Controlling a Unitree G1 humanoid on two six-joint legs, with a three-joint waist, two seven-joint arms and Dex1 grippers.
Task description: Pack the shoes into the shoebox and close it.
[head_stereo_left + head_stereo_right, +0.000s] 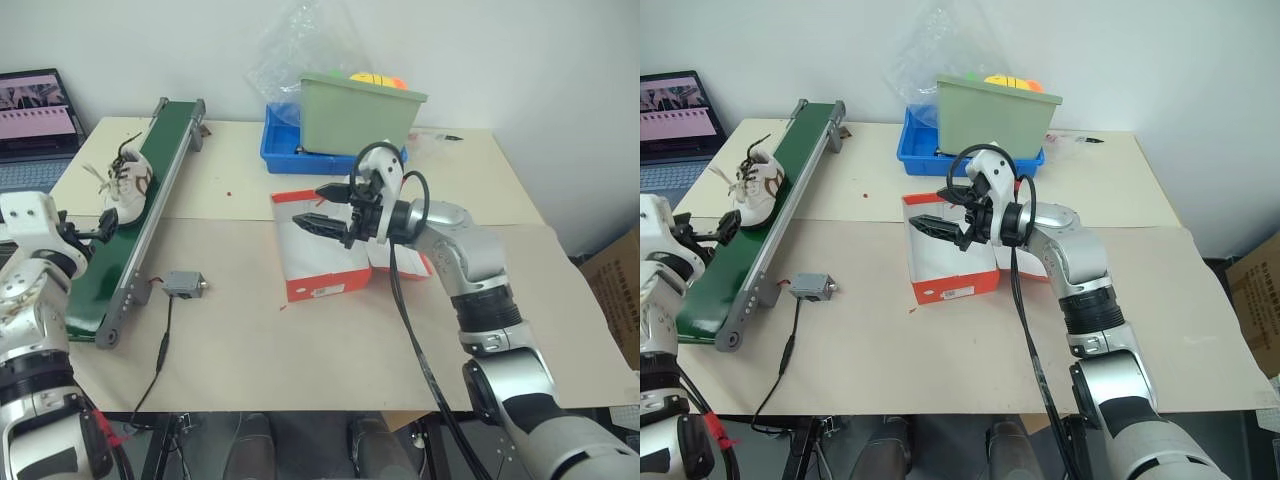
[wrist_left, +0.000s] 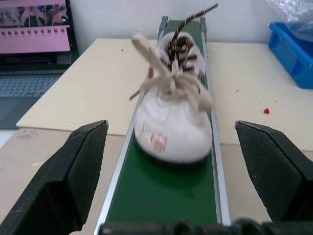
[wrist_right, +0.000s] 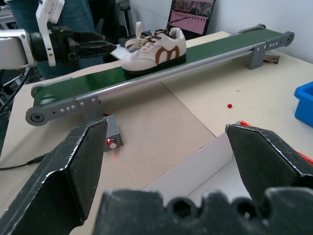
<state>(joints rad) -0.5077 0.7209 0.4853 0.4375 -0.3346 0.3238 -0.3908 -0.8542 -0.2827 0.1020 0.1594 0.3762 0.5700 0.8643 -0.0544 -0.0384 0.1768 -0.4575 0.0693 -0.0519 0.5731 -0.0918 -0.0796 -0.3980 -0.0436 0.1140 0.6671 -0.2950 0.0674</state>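
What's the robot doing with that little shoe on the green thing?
It is packing shoes into a box. One cream shoe sits on the green conveyor belt. The left gripper is open and lined up right in front of the shoe's toe, not touching it. The right gripper hangs open over the red shoebox, which lies open on the table. Nothing is held.

No word or number can be read anywhere. The shoe (image 3: pixel 154 49) on the green conveyor belt (image 3: pixel 205 51) carries a brown curved mark like the letter "m" on its side, and a small reddish patch on its toe that is too blurred to make out. The shoebox (image 1: pixel 950 262) has a small white label on its red front wall, and the laptop screen (image 1: pixel 38 105) shows pink bands, both too small to read.
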